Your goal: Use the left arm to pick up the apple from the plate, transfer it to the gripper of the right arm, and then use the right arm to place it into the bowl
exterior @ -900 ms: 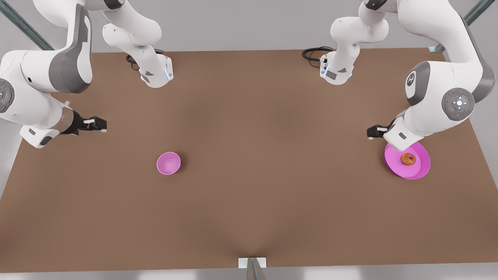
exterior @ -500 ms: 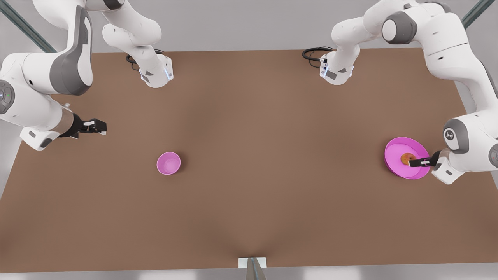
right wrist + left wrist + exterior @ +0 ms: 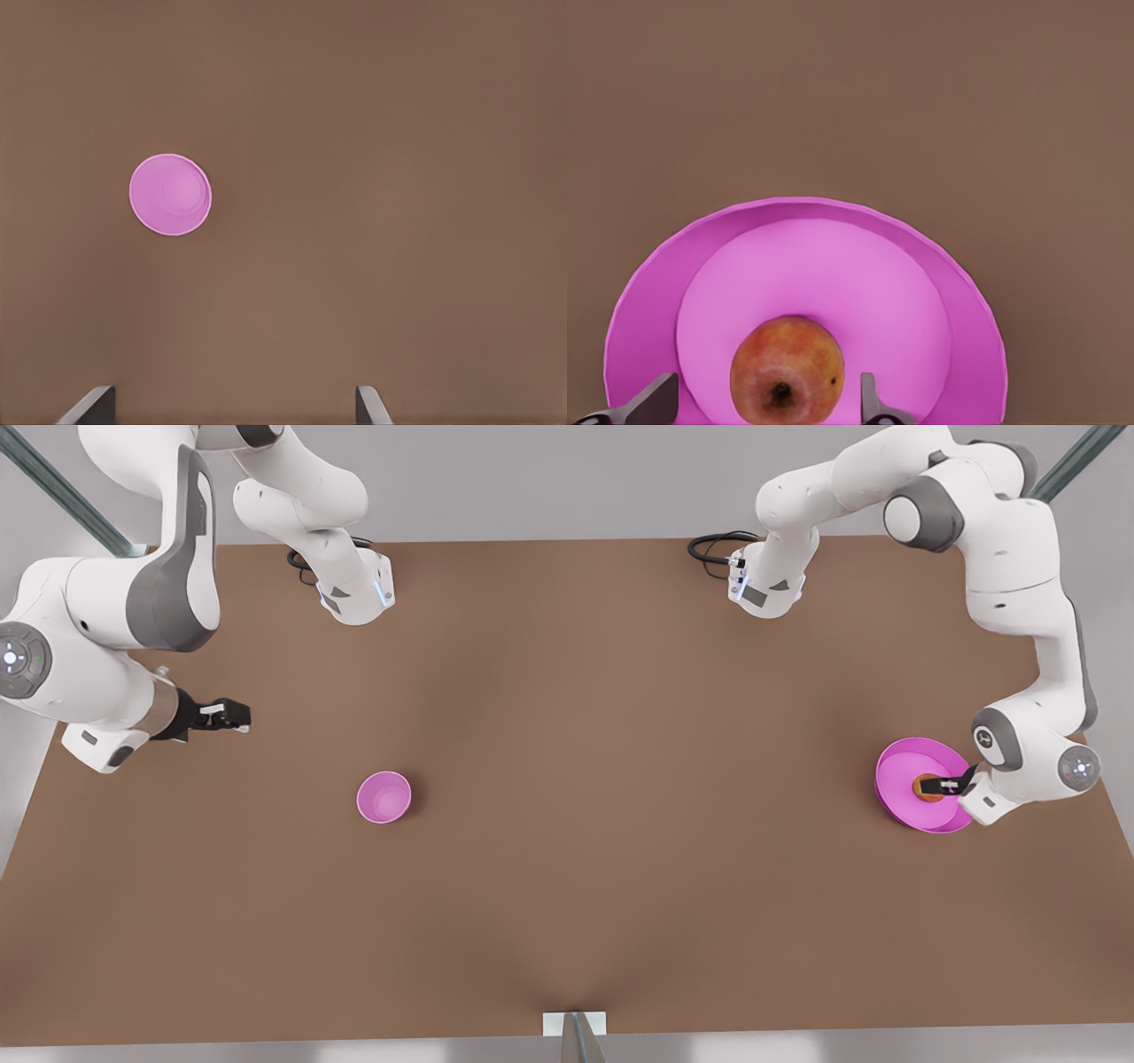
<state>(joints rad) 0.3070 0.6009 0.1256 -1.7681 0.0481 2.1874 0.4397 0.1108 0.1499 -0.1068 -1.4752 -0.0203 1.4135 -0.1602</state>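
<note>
The red-orange apple [image 3: 924,787] [image 3: 787,370] lies on the magenta plate [image 3: 899,766] [image 3: 833,266] at the front view's right. My left gripper [image 3: 939,786] [image 3: 764,405] is over the plate, open, with its fingers still above the apple. The small pink bowl [image 3: 384,797] [image 3: 170,194] stands on the table toward the front view's left. My right gripper [image 3: 232,716] [image 3: 230,405] waits open above the table, up and to the left of the bowl in the front view, holding nothing.
The brown table [image 3: 567,868] stretches wide between bowl and plate. Both arm bases [image 3: 354,593] [image 3: 766,589] stand at the far edge, with a black cable [image 3: 713,546] beside the one at the right. A small bracket [image 3: 574,1025] sits at the near edge.
The left arm swung from the plate's far side round to its outer side and brought its gripper above the apple. The right arm shifted only slightly.
</note>
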